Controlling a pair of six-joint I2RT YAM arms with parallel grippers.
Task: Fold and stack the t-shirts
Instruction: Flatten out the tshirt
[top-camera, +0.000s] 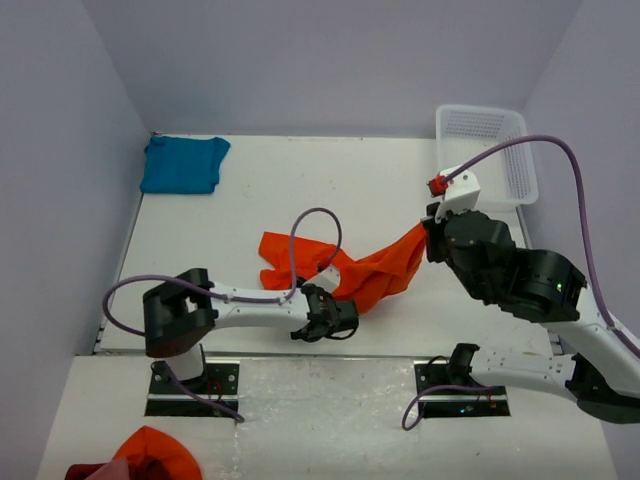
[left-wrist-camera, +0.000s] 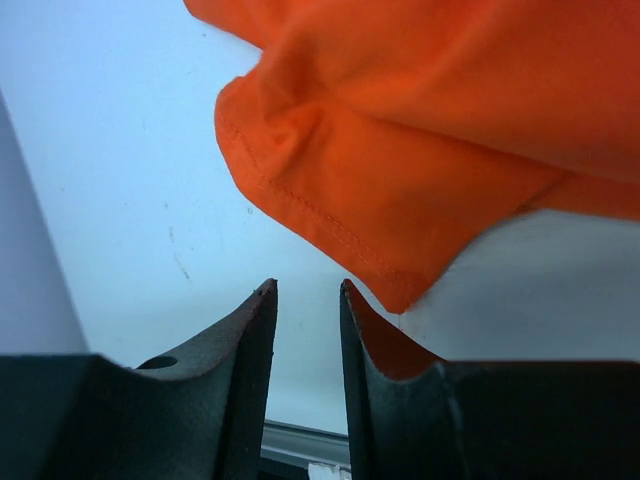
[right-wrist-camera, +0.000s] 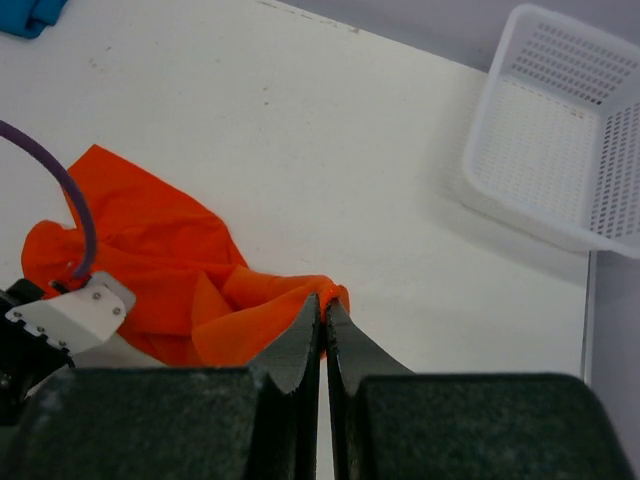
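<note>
Right tool (right-wrist-camera: 323, 300) pinched shut on orange t-shirt (top-camera: 380, 272) edge, mid-frame. Left tool (left-wrist-camera: 307, 292) slightly parted, empty, just below hemmed corner. Fabric likely light, limp; grip at hem. Teal t-shirt (top-camera: 183, 165) upper left.

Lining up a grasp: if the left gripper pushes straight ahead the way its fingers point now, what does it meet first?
Most likely the orange t-shirt. Its stitched hem hangs just ahead of the open left gripper, slightly off-centre. Depth is unclear, so it may only clip the hem's corner.
</note>
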